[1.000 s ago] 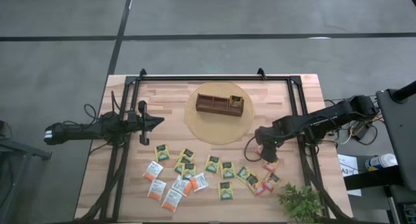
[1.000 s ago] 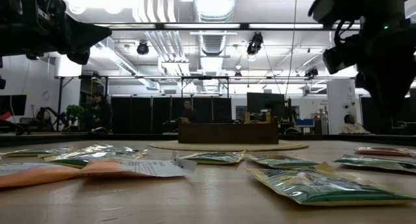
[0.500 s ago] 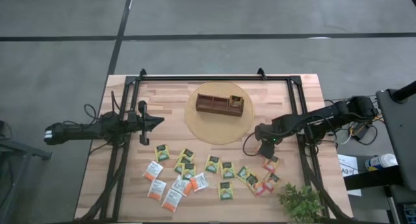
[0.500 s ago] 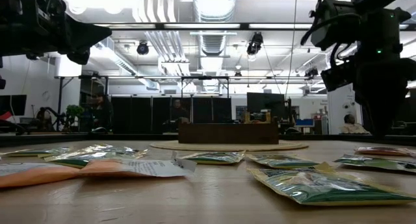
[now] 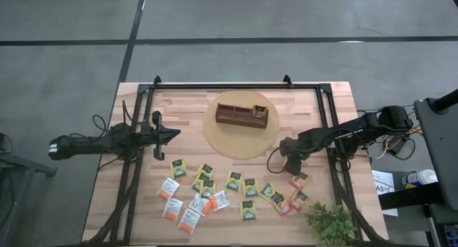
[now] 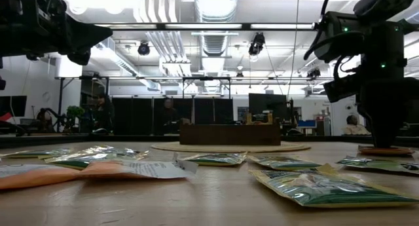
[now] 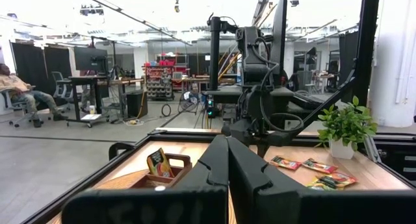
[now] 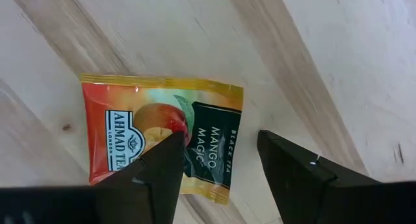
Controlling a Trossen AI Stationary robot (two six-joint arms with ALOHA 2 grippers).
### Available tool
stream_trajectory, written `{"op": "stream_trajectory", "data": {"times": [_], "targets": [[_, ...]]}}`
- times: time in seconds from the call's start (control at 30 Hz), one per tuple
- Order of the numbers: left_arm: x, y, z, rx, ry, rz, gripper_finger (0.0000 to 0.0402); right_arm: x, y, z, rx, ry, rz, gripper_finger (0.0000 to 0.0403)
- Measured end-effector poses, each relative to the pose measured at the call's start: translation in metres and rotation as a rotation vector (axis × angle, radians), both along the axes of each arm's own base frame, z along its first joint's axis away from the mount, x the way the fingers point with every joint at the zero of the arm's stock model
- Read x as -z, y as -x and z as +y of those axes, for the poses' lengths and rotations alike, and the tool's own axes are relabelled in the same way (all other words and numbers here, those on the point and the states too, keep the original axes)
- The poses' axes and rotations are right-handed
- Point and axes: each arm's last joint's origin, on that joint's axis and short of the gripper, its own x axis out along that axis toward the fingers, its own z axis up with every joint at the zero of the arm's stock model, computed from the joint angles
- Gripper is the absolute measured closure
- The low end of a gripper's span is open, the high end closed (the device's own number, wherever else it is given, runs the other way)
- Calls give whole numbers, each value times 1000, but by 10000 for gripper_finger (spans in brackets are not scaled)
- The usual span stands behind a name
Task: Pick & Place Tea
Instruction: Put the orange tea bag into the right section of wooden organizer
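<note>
here right pincer (image 8: 218, 152) straddles mango packet's (image 8: 162, 136) edge.

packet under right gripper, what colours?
Orange-red with yellow border and dark panel, tea packet; clearest in right wrist view.

Left gripper (image 7: 227, 160) fingers pressed together, pointing across the table (image 7: 377, 175) at the right arm (image 7: 257, 81); wooden tray (image 7: 159, 179) holds one packet (image 7: 157, 162), more packets (image 7: 305, 164) near a potted plant (image 7: 346, 126).

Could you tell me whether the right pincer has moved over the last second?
Yes. The right pincer has moved down, nearer the table, and open over an orange-red packet.
</note>
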Motion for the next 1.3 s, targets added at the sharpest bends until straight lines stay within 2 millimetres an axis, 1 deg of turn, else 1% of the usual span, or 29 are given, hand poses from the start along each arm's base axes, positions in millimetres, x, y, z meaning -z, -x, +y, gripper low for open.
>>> {"op": "stream_trajectory", "data": {"times": [0.1, 0.2, 0.3, 0.5, 0.53, 0.67, 0.77, 0.83, 0.97, 1.07, 1.17, 1.3], "targets": [[0, 0, 0, 0, 0, 0, 402, 0, 0, 0, 0, 3, 0, 210], [0, 0, 0, 0, 0, 0, 402, -1, 0, 0, 0, 4, -2, 232], [0, 0, 0, 0, 0, 0, 402, -1, 0, 0, 1, 9, 1, 273], [0, 0, 0, 0, 0, 0, 402, -1, 0, -1, 2, 15, 0, 376], [0, 0, 0, 0, 0, 0, 402, 0, 0, -1, 2, 15, 0, 385], [0, 0, 0, 0, 0, -1, 402, -1, -1, -1, 7, 19, 0, 392], [0, 0, 0, 0, 0, 0, 402, -7, -5, -1, 6, 39, 7, 393], [0, 0, 0, 0, 0, -1, 402, -15, -10, -1, 0, 65, -2, 394], [0, 0, 0, 0, 0, 0, 402, -39, -25, -2, -35, 143, -51, 394], [0, 0, 0, 0, 0, 0, 402, -60, -37, -4, -57, 228, -104, 394], [0, 0, 0, 0, 0, 0, 402, -79, -48, -5, -77, 319, -119, 394], [0, 0, 0, 0, 0, 0, 402, -103, -66, -7, -152, 456, -115, 394]]}}
